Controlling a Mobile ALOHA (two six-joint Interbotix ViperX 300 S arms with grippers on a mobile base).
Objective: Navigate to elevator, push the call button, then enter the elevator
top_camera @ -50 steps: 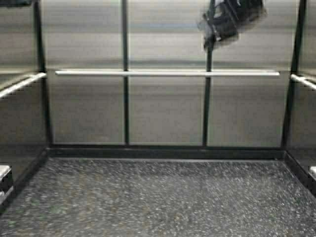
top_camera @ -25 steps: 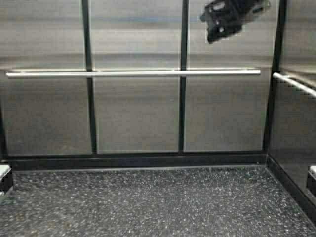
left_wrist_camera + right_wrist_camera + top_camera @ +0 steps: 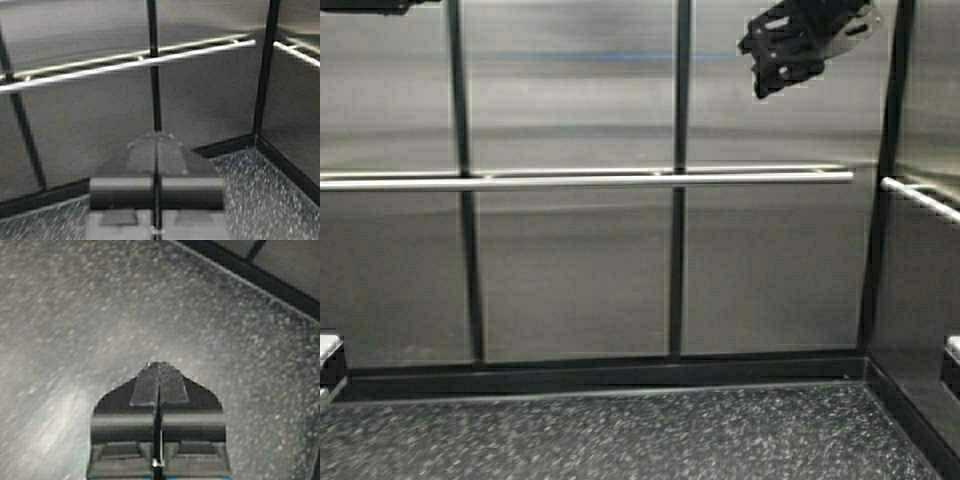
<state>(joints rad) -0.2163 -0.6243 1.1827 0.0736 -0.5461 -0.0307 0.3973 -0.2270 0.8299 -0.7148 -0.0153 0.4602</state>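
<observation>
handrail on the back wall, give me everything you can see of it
The handrail is a slim, pale metal bar running level across the elevator's back wall, about mid-height. It crosses two dark vertical panel seams. Its right end stops short of the right corner; its left end runs out of the high view. In the left wrist view small standoffs tie it to the wall. A second rail lines the right side wall. Nothing touches it.
</observation>
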